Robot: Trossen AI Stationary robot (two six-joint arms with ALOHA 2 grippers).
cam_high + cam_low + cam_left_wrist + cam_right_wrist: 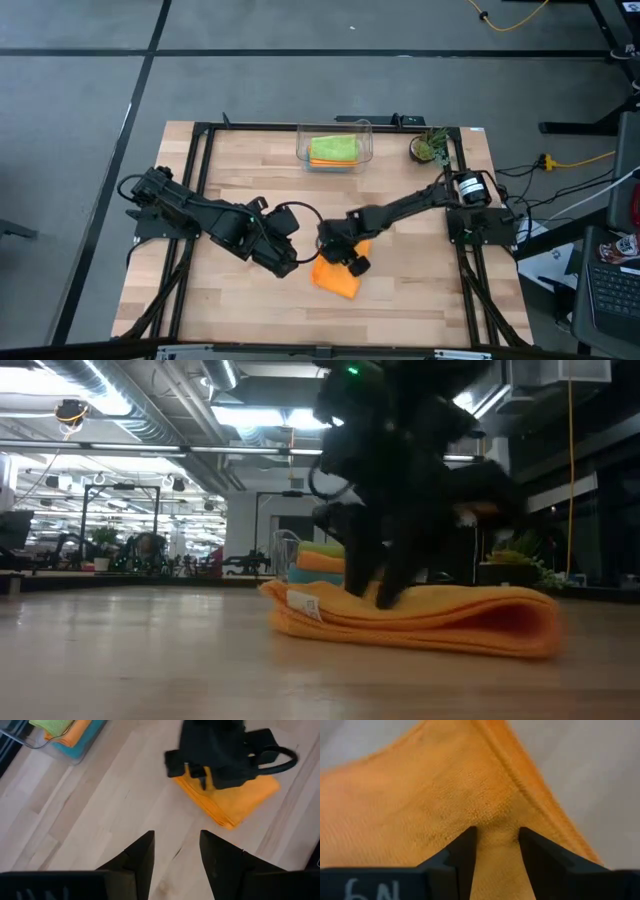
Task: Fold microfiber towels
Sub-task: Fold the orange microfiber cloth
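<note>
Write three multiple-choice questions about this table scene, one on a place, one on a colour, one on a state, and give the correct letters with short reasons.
1. Where does the clear plastic bin stand?
A. At the far edge of the table, near the small potted plant
B. Under the left arm
C. On the floor

2. Which colour is the folded towel on the open table?
A. Teal
B. Orange
C. Lime green

3. What is the right end effector doing?
A. Resting far from every towel
B. Holding the bin
C. Pressing its fingers down on the folded orange towel

Answers:
1 A: the high view shows the clear plastic bin beside the potted plant.
2 B: the folded orange towel lies mid-table.
3 C: the right end effector has its fingers on the cloth; the left end effector hovers open over bare wood nearby.
</note>
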